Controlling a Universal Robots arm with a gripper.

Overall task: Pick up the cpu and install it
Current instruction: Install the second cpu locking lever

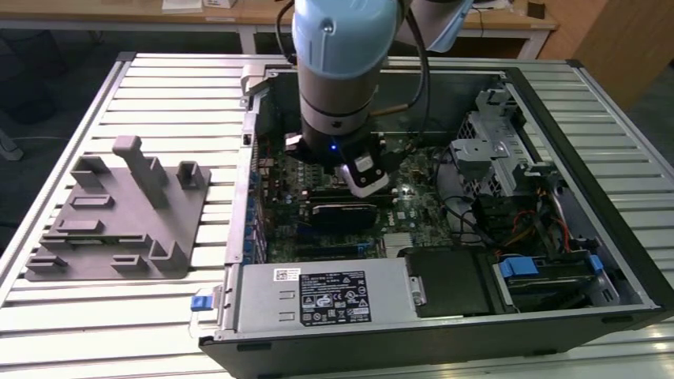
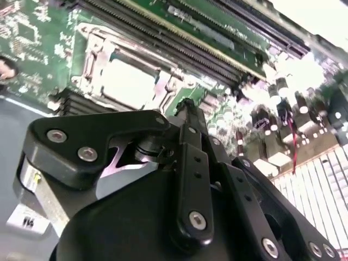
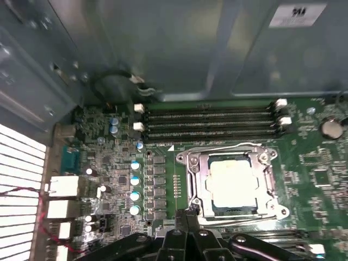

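Mid-frame in the first wrist view, the cpu (image 3: pixel 232 184) already sits in its socket (image 3: pixel 191 179). My gripper (image 3: pixel 187 213) looks pinched shut, empty, just beside it, so I reckon seating's done.

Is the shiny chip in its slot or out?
In. The cpu lies flat inside the metal socket frame on the board, in both wrist views. The tool is beside the frame's corner.

Exterior view: I'm looking down from high off the arm, whole open PC case (image 1: pixel 443 197) in frame, arm at 12 o'clock. Both wrist views sit close over the motherboard (image 3: pixel 163 179); they share the CPU socket (image 3: pixel 235 182) (image 2: pixel 128 81) and the gripper (image 3: pixel 185 217) (image 2: pixel 185 109).
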